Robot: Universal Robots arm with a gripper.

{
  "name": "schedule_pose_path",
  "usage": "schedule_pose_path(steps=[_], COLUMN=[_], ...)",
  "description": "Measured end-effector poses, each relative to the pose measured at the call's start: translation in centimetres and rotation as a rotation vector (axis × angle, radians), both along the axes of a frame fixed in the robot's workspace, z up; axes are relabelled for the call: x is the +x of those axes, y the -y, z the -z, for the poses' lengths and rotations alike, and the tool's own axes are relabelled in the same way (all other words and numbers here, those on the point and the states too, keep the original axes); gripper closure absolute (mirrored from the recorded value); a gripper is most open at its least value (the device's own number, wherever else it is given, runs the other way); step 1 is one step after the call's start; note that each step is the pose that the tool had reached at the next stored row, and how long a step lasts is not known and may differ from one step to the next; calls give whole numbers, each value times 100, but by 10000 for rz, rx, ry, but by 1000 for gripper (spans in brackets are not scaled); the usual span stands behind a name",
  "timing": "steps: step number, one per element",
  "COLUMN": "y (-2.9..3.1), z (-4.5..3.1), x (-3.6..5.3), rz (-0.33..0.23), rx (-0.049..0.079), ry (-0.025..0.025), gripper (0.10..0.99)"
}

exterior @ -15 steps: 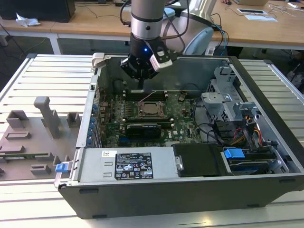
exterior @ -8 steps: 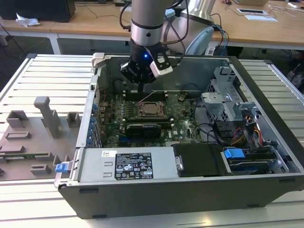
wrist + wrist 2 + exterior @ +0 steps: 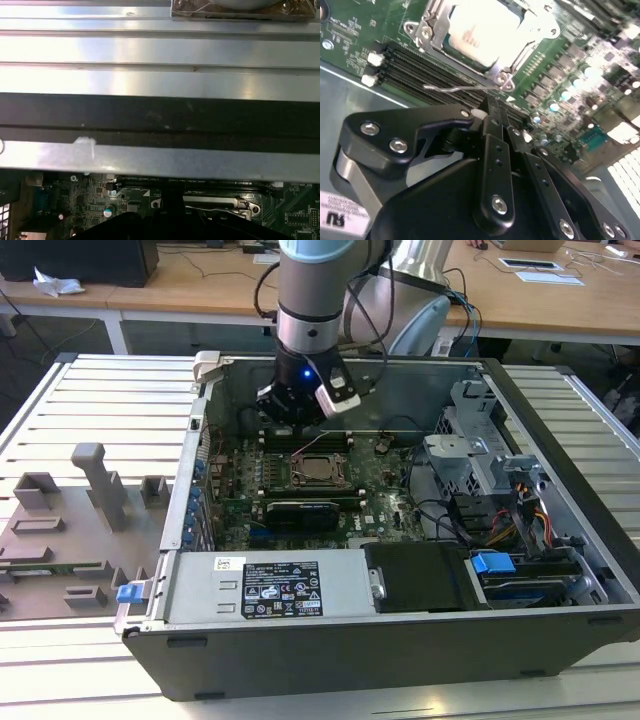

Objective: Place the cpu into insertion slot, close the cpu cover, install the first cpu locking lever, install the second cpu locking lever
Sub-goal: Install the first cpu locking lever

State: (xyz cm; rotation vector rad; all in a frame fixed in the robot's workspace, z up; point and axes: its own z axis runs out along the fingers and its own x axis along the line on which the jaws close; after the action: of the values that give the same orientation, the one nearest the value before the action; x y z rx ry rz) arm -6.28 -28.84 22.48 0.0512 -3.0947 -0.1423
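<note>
The arm reaches down into the open computer case [image 3: 480,380], which lies on its side on the slatted counter [image 3: 100,400]. In the exterior view the gripper [image 3: 296,422] hangs over the far part of the green motherboard [image 3: 385,490], at about 11 o'clock from the insertion slot [image 3: 318,471] and close to it. The cpu [image 3: 480,30] already sits in the slot; in the second wrist view its pale metal top shines inside the silver frame of the cpu cover [image 3: 431,30], which lies flat around it. A thin wire locking lever [image 3: 462,89] stands free beside the socket, just ahead of the fingertips [image 3: 492,107], over the black memory slots [image 3: 410,67]. The fingers look pressed together with nothing between them, so the gripper is clenched and empty. In the first wrist view a metal case wall [image 3: 160,50] crosses above the board.
</note>
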Motion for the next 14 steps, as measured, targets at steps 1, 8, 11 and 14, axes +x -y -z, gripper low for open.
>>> schedule_pose_path(steps=[1,8,11,14], y=[-3,-21,-22,-22], z=[20,138,155,166], x=[25,242,314,361], rz=[0,0,0,0], rx=[1,0,-1,2], ry=[-16,-176,-218,-240], gripper=[980,980,980,980])
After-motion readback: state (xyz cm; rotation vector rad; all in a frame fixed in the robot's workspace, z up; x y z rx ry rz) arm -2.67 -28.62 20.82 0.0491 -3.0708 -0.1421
